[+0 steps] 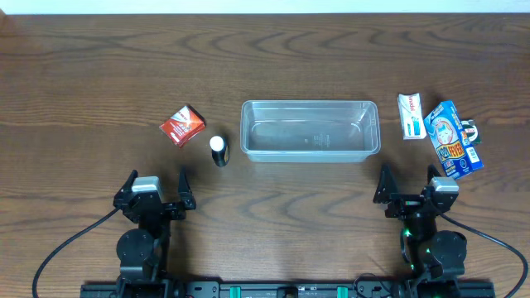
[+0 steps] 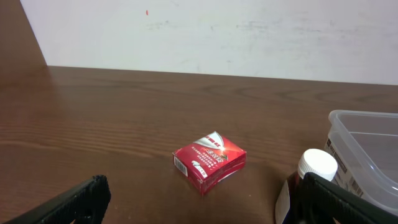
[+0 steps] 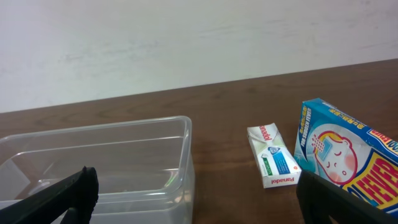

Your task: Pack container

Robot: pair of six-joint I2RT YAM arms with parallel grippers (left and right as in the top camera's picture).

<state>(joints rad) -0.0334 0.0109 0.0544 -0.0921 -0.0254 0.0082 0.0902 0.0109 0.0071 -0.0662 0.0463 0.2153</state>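
Observation:
The clear plastic container (image 1: 310, 155) sits empty at the table's middle; its rim shows in the left wrist view (image 2: 348, 114) and its end in the right wrist view (image 3: 99, 132). A small red box (image 1: 182, 124) (image 2: 209, 160) lies to its left, with a dark bottle with a white cap (image 1: 218, 150) (image 2: 311, 180) beside it. A white Panadol box (image 1: 410, 115) (image 3: 272, 155) and a blue carton (image 1: 452, 137) (image 3: 348, 155) lie to its right. My left gripper (image 1: 157, 189) (image 2: 199, 211) and right gripper (image 1: 407, 184) (image 3: 196, 205) are open, empty, near the front edge.
The brown wooden table (image 1: 273, 58) runs back to a white wall (image 2: 211, 31). Both arm bases and cables sit at the front edge (image 1: 281, 285).

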